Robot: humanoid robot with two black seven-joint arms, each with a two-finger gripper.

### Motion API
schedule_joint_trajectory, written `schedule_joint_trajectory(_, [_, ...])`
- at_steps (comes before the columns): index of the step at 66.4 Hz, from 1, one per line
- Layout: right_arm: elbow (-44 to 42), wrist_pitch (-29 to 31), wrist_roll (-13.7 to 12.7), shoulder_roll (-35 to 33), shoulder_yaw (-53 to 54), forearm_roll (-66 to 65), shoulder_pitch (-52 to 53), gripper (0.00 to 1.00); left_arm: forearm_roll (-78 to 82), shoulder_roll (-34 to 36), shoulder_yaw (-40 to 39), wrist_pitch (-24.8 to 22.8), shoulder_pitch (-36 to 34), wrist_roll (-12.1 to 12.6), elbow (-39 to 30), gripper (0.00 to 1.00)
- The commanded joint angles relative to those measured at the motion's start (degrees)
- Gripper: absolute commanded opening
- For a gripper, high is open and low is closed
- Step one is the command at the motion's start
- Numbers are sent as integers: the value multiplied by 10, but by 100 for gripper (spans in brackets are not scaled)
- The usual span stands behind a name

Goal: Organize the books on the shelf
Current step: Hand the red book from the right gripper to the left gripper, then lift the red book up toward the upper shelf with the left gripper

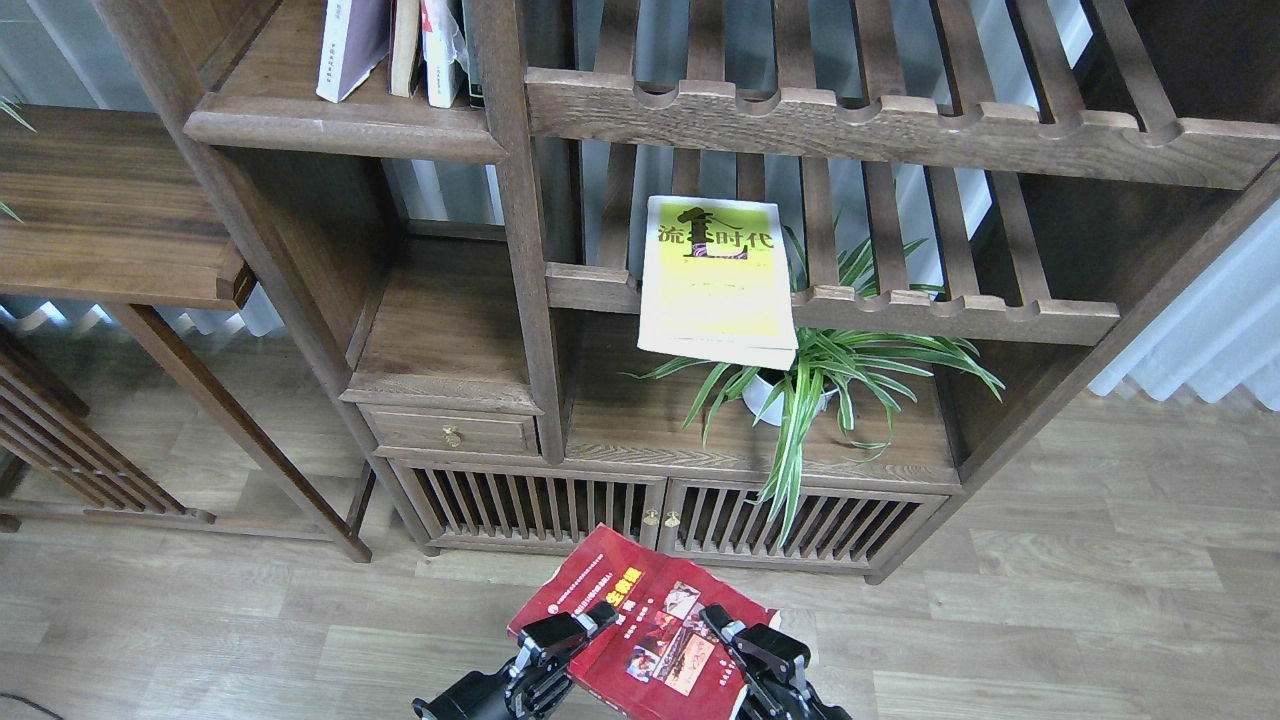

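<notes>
A dark red book [650,610] with photos and a yellow title is held above the floor at the bottom centre. My left gripper [578,628] grips its left edge and my right gripper [728,625] grips its right side. A yellow-green book [715,285] with black characters lies tilted on a slatted rack, its lower end hanging over the front rail. A pale lavender-white book [350,45] leans on the solid dark shelf [345,128] at the upper left, beside a few other books [435,50].
A spider plant [820,375] in a white pot stands on the lower board under the yellow-green book. A small drawer [450,432] and slatted cabinet doors [660,520] are below. A side table [110,215] stands at the left.
</notes>
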Motion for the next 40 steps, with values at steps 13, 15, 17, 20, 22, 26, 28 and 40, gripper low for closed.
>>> schedule_joint_trajectory(13, [-4,0,-2,-13,1,-6,17,89,28,37,-34,0,2,1,-26,0])
schedule_joint_trajectory(15, [-4,0,-3,-16,1,-7,25,98,29,47,-39,0,3,0,-34,0])
schedule_joint_trajectory(17, [-5,0,-2,-19,1,-7,27,99,29,54,-43,0,4,0,-38,0])
schedule_joint_trajectory(20, [-8,0,-1,-23,6,-7,28,99,32,75,-48,0,5,0,-48,0])
schedule_joint_trajectory(22, [-9,0,0,-27,8,-7,28,99,37,89,-52,0,6,0,-55,0])
schedule_joint_trajectory(26, [-14,0,1,-31,11,-7,29,99,61,124,-65,0,8,1,-67,0])
schedule_joint_trajectory(28, [-16,0,1,-32,11,-7,29,99,74,140,-73,0,11,1,-70,0])
schedule_joint_trajectory(40, [-28,0,0,-34,32,-6,37,99,143,293,-150,0,62,63,-147,0])
